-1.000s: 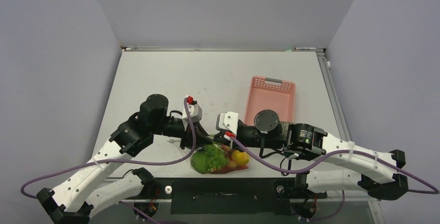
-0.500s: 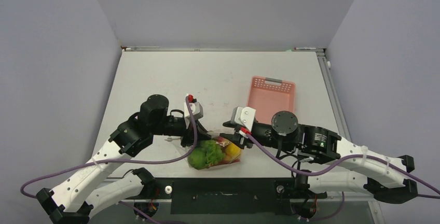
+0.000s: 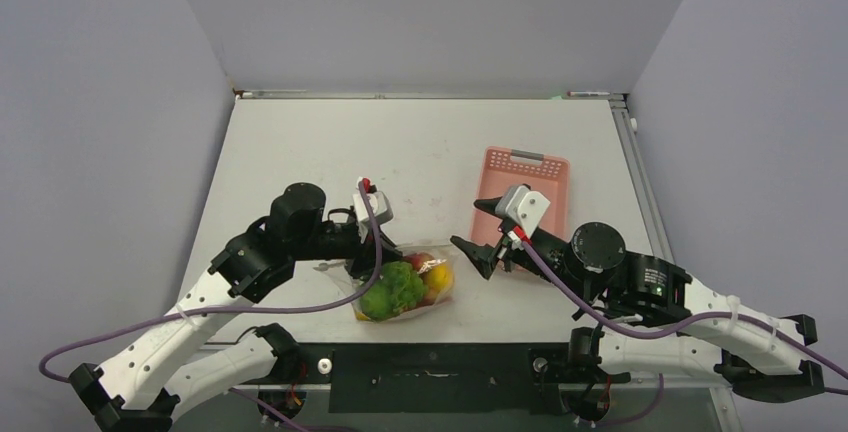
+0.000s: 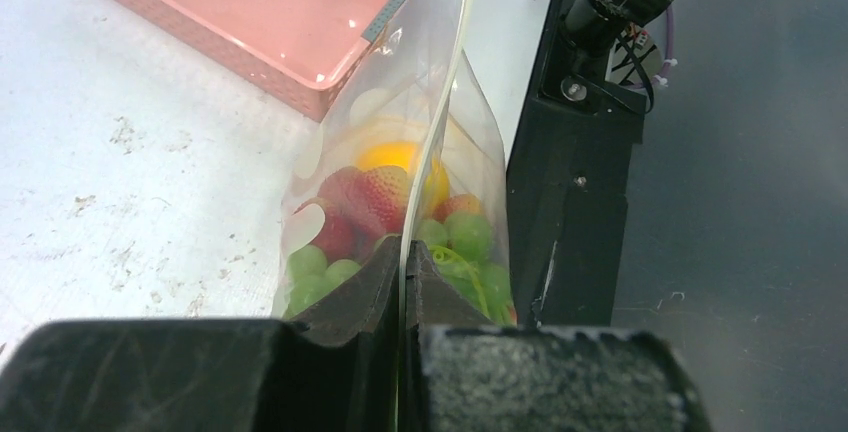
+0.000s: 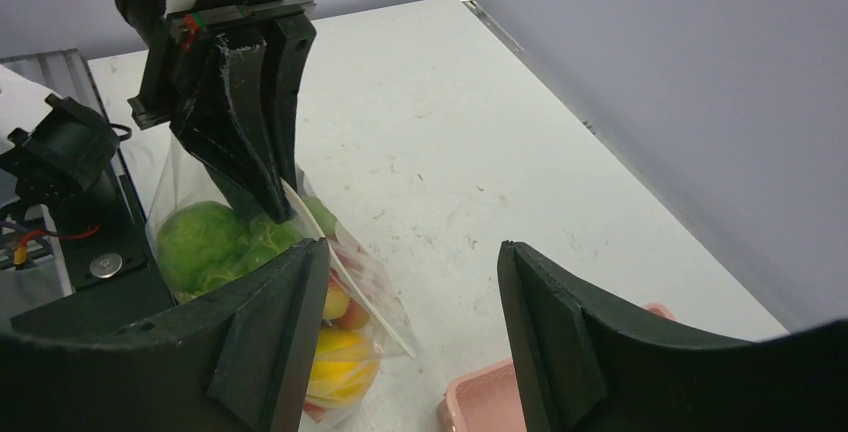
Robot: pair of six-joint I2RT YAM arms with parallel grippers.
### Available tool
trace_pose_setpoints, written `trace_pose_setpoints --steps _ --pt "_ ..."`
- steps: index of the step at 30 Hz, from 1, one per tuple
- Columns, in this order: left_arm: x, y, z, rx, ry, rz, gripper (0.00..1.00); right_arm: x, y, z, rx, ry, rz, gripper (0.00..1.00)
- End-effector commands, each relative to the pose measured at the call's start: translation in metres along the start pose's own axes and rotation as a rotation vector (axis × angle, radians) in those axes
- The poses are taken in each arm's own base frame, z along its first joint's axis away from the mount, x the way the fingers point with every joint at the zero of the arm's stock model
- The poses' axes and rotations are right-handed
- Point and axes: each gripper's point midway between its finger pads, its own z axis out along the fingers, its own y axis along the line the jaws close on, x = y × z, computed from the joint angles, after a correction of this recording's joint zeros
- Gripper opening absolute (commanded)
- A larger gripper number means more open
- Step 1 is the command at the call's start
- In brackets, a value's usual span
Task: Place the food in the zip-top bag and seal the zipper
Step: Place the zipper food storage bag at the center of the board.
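The zip-top bag [image 3: 402, 287] hangs from my left gripper [image 3: 362, 264], its bottom above the table near the front edge. Through the plastic I see the food: a green leafy piece [image 3: 385, 292], a yellow piece [image 3: 437, 279] and a red one [image 3: 420, 260]. In the left wrist view my left gripper [image 4: 403, 247] is shut on the zipper [image 4: 440, 122], which runs away edge-on as one thin line above a strawberry [image 4: 365, 197] and grapes [image 4: 460, 237]. My right gripper [image 3: 463, 220] stands open to the right of the bag, apart from it. Nothing sits between its wide jaws [image 5: 410, 252].
The pink basket [image 3: 525, 187] stands at the back right, just behind my right gripper, and its corner [image 5: 480, 407] shows in the right wrist view. The black base plate [image 4: 570, 182] lies along the table's front edge beside the bag.
My right gripper has opened, let go of the bag's edge and drawn back to the right. The bag has shifted slightly left with my left gripper still shut on it.
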Motion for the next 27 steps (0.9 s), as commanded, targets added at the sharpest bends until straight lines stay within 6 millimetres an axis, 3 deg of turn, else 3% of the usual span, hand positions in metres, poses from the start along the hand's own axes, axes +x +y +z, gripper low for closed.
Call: trace_pose_setpoints --steps 1,9,18,27 --pt "-0.048 0.001 -0.015 -0.052 -0.137 0.082 0.00 -0.005 -0.020 -0.007 0.108 -0.037 0.042 0.64" --pt "-0.054 0.014 -0.022 -0.142 -0.149 0.093 0.00 -0.004 -0.033 -0.011 0.179 -0.033 0.042 0.69" --pt "-0.082 0.035 -0.040 -0.304 -0.217 0.126 0.00 0.002 -0.034 -0.009 0.194 -0.015 0.047 0.72" --pt "-0.115 0.075 -0.076 -0.584 -0.279 0.178 0.00 0.002 -0.032 -0.002 0.188 -0.002 0.033 0.73"
